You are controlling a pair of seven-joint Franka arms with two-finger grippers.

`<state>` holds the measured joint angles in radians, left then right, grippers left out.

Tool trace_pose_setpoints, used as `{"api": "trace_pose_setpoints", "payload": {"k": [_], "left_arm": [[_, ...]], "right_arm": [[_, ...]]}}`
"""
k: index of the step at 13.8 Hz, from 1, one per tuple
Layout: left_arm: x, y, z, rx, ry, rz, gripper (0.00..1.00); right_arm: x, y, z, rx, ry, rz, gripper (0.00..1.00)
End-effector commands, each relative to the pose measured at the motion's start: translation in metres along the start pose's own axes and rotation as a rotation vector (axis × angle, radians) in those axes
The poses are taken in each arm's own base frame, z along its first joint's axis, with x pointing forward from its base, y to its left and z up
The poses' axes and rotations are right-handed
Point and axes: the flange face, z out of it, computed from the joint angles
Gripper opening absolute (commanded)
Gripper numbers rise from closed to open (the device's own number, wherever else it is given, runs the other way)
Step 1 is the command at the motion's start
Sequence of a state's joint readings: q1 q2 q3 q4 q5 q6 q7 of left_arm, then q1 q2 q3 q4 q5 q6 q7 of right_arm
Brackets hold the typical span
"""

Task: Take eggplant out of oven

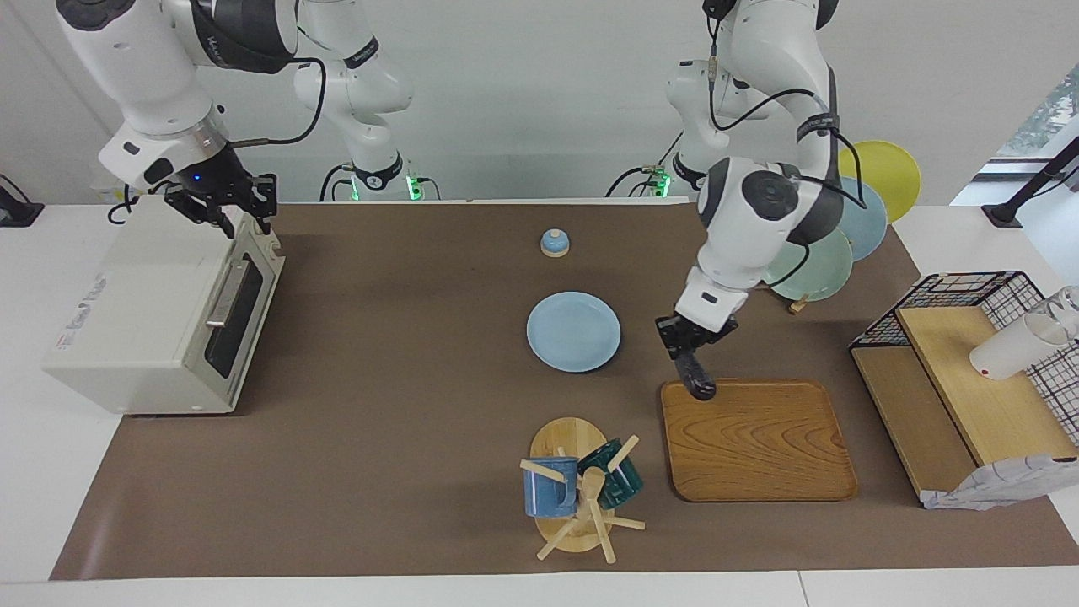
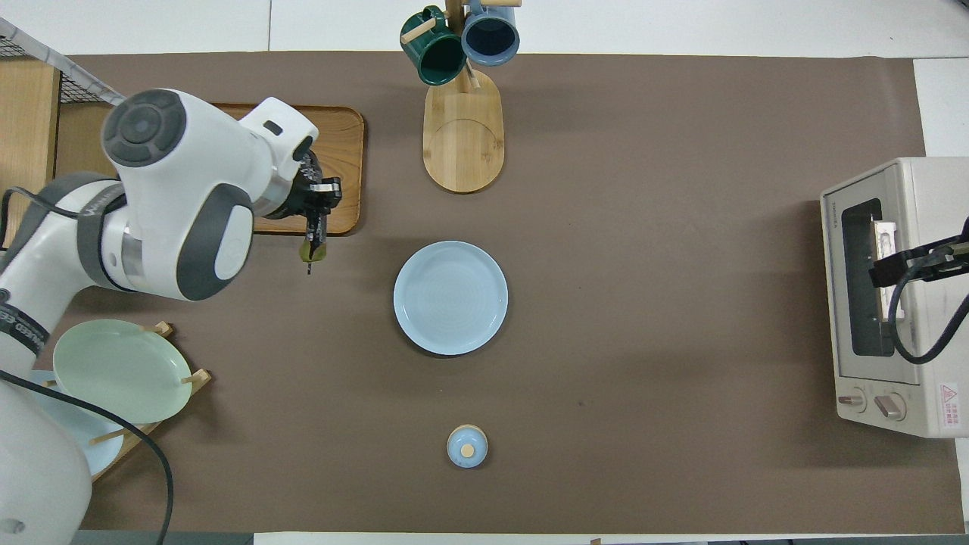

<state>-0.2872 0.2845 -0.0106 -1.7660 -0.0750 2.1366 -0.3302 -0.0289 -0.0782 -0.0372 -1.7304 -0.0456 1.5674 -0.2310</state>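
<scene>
Left tool (image 1: 693, 339) — centre-right of the facing frame, coming off the arm based at upper right — is clamped on the eggplant (image 1: 696, 376), which is held crosswise with its long axis near level, tipped slightly toward the frame's lower right. The blunt end sits over the upper-left corner of the tray (image 1: 759, 447); whether it touches the wood, cannot tell. In the overhead frame the stem end shows just off the tray's lower edge, right of its middle. So the eggplant is out of the oven (image 1: 143, 320) and well apart from it, at the other end of the worktop. The plate (image 1: 573, 331) at frame centre is bare. Right tool (image 1: 221, 201), upper left of the facing frame, hangs over the oven's top front edge with fingers apart and nothing between them; the oven door looks shut. Key relation: tray lies directly below and lower right of the held eggplant, so the set-down looks like a plain lowering to lay the long axis flat on the wood. Left arm is the only one near — right is waiting at the oven.
</scene>
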Motion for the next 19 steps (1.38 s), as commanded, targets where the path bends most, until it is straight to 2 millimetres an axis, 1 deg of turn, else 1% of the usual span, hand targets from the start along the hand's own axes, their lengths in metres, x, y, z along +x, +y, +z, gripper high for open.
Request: {"api": "trace_pose_setpoints", "payload": {"k": [1,3,4,5,6,7,8,9,10,11,12,13,14,15,16,17,19], "left_arm": [[0.049,-0.039,0.023,-0.007,0.010,0.005,0.00],[0.077,-0.067,0.057,-0.001,0.015,-0.013,0.00],[0.088,-0.082,0.066,-0.001,0.022,-0.029,0.00],[0.095,-0.093,0.079,-0.001,0.029,-0.026,0.00],[0.098,-0.101,0.080,0.000,0.043,-0.021,0.00],[0.096,-0.102,0.082,0.001,0.040,-0.018,0.00],[0.095,-0.103,0.082,0.000,0.037,-0.015,0.00],[0.093,-0.106,0.085,0.001,0.026,-0.013,0.00],[0.089,-0.108,0.087,0.003,0.019,-0.012,0.02],[0.087,-0.102,0.089,0.006,0.014,0.008,0.95],[0.087,-0.103,0.086,0.006,0.016,0.008,1.00],[0.089,-0.106,0.075,0.002,0.026,0.002,1.00],[0.088,-0.108,0.057,-0.001,0.039,-0.001,1.00],[0.086,-0.114,0.035,0.001,0.038,-0.014,1.00],[0.081,-0.116,0.014,0.003,0.024,-0.018,1.00],[0.075,-0.123,-0.010,0.005,0.009,-0.028,1.00],[0.057,-0.127,-0.055,0.013,-0.043,-0.030,1.00]], "right_arm": [[0.007,0.000,0.001,0.042,-0.013,-0.013,1.00],[0.009,-0.004,0.001,0.040,-0.020,-0.006,1.00],[0.012,-0.012,0.004,0.032,-0.040,-0.009,1.00],[0.015,-0.017,0.002,0.032,-0.040,0.001,1.00],[0.016,-0.020,0.002,0.032,-0.037,0.007,1.00],[0.022,-0.023,0.010,0.033,-0.057,0.011,1.00],[0.024,-0.019,0.015,0.036,-0.069,0.023,1.00],[0.020,-0.018,0.010,0.036,-0.063,0.026,1.00],[0.013,-0.019,-0.002,0.033,-0.034,0.028,1.00],[0.011,-0.021,-0.006,0.039,-0.024,0.028,1.00],[0.010,-0.023,-0.009,0.038,-0.013,0.028,1.00],[0.007,-0.025,-0.015,0.036,0.001,0.024,1.00],[0.007,-0.022,-0.015,0.037,0.004,0.030,1.00],[0.006,-0.021,-0.013,0.038,0.001,0.032,1.00],[0.007,-0.023,-0.013,0.037,0.004,0.026,1.00],[0.009,-0.026,-0.015,0.035,0.015,0.018,1.00],[0.011,-0.027,-0.018,0.033,0.032,0.017,1.00]]}}
